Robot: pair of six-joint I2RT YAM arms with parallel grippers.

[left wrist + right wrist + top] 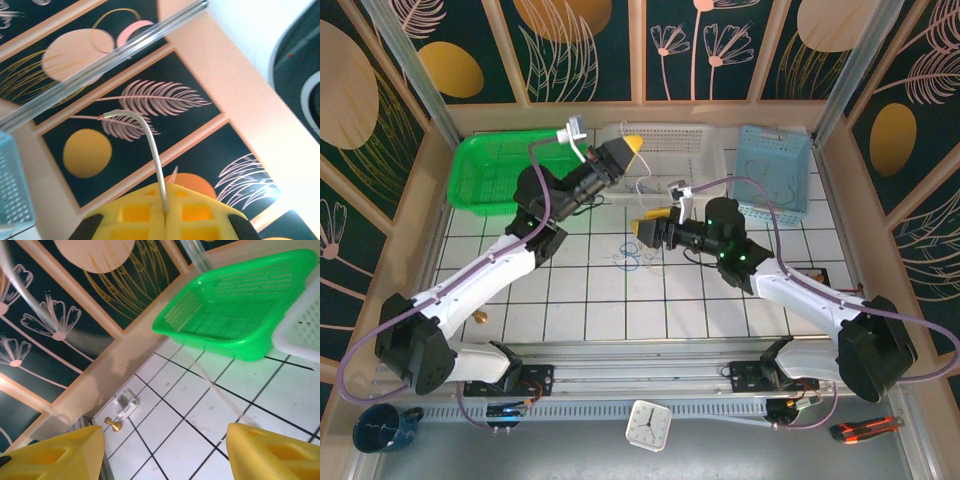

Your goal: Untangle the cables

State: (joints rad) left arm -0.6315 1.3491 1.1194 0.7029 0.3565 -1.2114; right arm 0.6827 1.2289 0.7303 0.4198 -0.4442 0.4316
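Dark panels painted with leaves and gold discs wall in a white tiled desk [570, 300]. The left hand [165, 200] sits high above it, pointing up at those panels. Its yellow fingers are pressed together on a white cable [151, 145], whose short free end arcs up and away from the fingertips. The right hand [650, 232] is held well above the desk with its fingers spread wide and nothing gripped. A faint, blurred pale strand [218, 389] slants past between them, and I cannot tell whether it belongs to the held cable. Below the right hand's fingertips, on the near side, the rest of the cables [630, 258] lie on the tiles in a small heap of blue and white loops.

The step in hand looks like drawing one cable out of the knot. To do it well, the left hand should lift slowly and straight away from the heap, so the loops slide off rather than tighten. The grip sits close to the cable's end, so a jerk could pull it free. The right hand would serve best by pinning the heap, closing only on a different strand.
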